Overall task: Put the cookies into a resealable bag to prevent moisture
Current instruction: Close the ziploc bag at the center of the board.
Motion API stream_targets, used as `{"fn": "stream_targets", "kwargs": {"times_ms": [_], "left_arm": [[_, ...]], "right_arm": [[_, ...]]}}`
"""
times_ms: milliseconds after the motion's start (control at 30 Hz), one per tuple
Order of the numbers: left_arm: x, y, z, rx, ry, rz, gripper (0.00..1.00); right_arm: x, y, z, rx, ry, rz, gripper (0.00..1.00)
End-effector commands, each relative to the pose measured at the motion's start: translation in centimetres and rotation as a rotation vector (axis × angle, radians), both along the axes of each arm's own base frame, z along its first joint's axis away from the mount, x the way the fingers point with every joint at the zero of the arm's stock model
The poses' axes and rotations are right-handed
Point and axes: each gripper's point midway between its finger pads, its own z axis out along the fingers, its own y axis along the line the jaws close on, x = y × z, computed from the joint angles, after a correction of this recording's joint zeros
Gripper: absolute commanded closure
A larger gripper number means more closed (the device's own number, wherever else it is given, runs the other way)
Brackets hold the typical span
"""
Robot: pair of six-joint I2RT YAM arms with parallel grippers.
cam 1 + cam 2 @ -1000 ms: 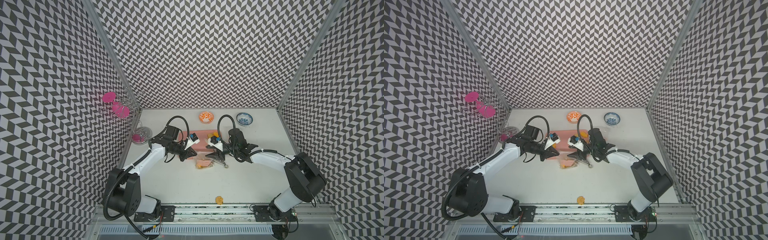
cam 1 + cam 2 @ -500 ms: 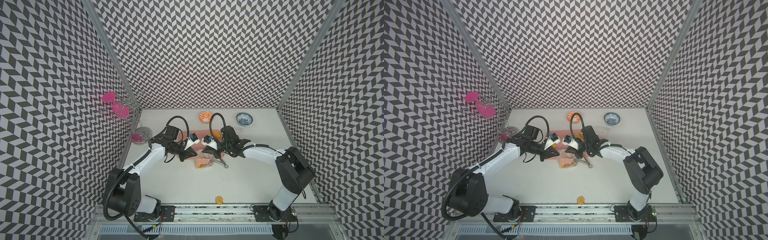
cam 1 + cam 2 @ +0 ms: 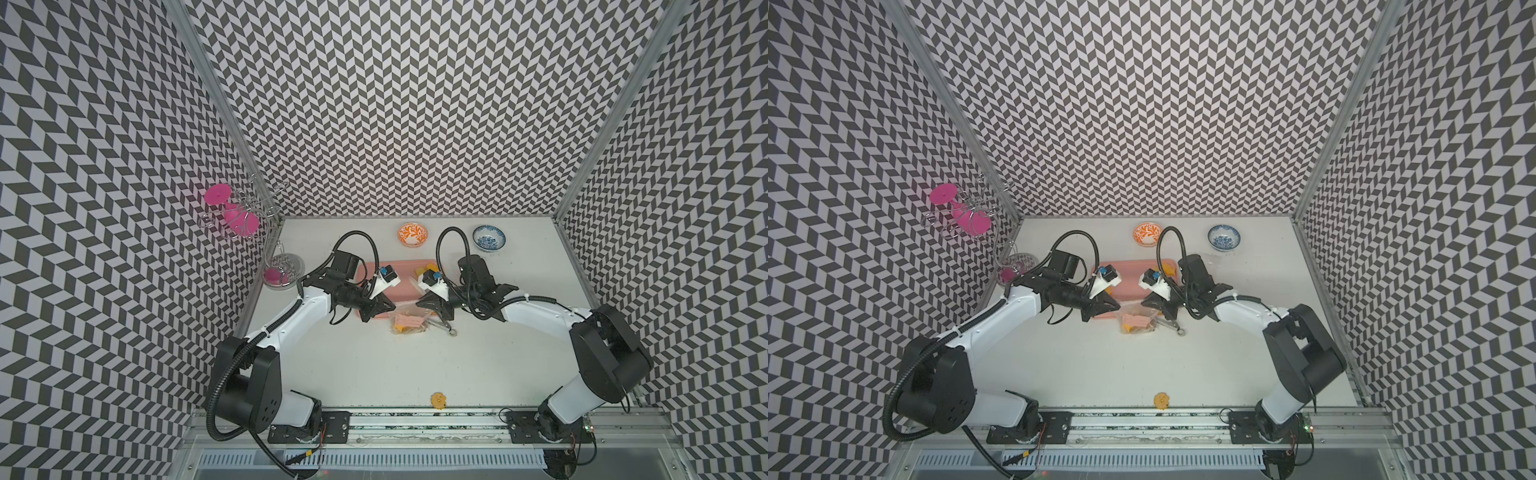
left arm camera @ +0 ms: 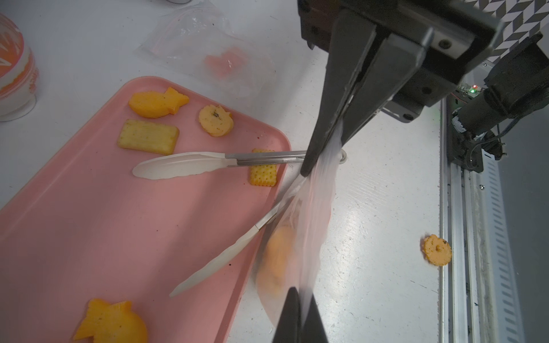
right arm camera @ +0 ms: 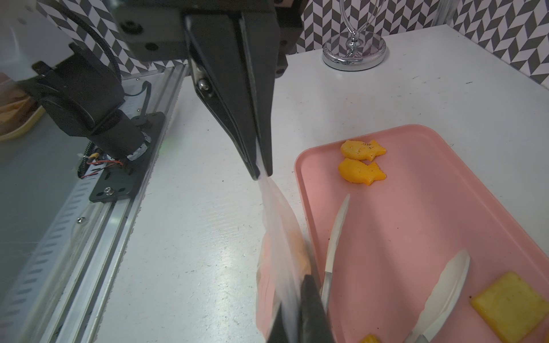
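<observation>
**Grip on the resealable bag (image 4: pixel 309 225) from both sides, cookies only partly packed**

The left gripper (image 3: pixel 390 308) and right gripper (image 3: pixel 419 304) each have their jaws clenched on the clear film at the bag's upper edge. The film runs taut between them, just off the near rim of the pink tray (image 4: pixel 118 222). A few cookies (image 4: pixel 276 255) show as an orange blur inside the bag, though the plastic is too cloudy to count them. Others lie loose on the tray, among them a fish (image 4: pixel 157 102) and a rectangular cracker (image 4: pixel 148 137). One flower-shaped stray cookie (image 3: pixel 438 400) sits well apart on the tabletop (image 3: pixel 374 365), by the front rail. The tongs (image 4: pixel 190 166) rest across the tray's rim, with their handles beside the bag.

The likeliest trouble is the thin, slick film sliding out of one pinch if the arms pull unevenly. The mouth would then sag and the cookies inside could spill. Dragging the bag sideways could also catch it on the tongs or the tray rim. Sealing now would probably leave the tray's cookies and the stray one unprotected.

Half a second ago the right arm reached further toward the middle, and its elbow has since swung back outward. The bag, tray and stray cookie lie where they did a second ago.
</observation>
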Motion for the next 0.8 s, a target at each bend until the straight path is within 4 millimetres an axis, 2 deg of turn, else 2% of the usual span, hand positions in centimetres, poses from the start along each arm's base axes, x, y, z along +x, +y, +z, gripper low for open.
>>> {"fn": "stream_targets", "kwargs": {"times_ms": [0, 67, 133, 300, 400, 500, 567, 633, 767], "left_arm": [[0.4, 0.6, 0.4, 0.021, -0.024, 0.021, 1.0], [0.4, 0.7, 0.5, 0.021, -0.027, 0.023, 1.0], [0.5, 0.7, 0.5, 0.024, -0.025, 0.028, 1.0], [0.8, 0.9, 1.0, 0.027, -0.022, 0.052, 1.0], [1.0, 1.2, 2.5, 0.015, -0.034, 0.084, 1.0], [2.0, 2.4, 4.7, -0.006, -0.035, 0.189, 1.0], [2.5, 3.4, 6.1, -0.01, -0.042, 0.239, 1.0], [3.9, 5.1, 7.6, -0.007, -0.056, 0.352, 1.0], [7.3, 9.3, 10.1, -0.058, -0.122, 0.544, 1.0]], "right_arm": [[1.1, -1.4, 1.8, 0.047, -0.051, -0.046, 0.84], [1.1, -1.9, 1.6, 0.049, -0.044, -0.062, 0.86], [1.2, -2.3, 1.7, 0.049, -0.042, -0.072, 0.99], [1.2, -2.3, 1.8, 0.057, -0.035, -0.066, 1.0], [1.1, -2.1, 2.5, 0.082, -0.031, -0.065, 0.89], [0.4, -1.5, 4.3, 0.146, -0.021, -0.039, 0.87], [-0.1, -0.9, 5.8, 0.189, -0.038, -0.035, 0.71], [-0.1, -0.4, 7.0, 0.217, -0.062, -0.051, 0.57], [0.4, -0.1, 8.6, 0.247, -0.084, -0.084, 0.44]]}}
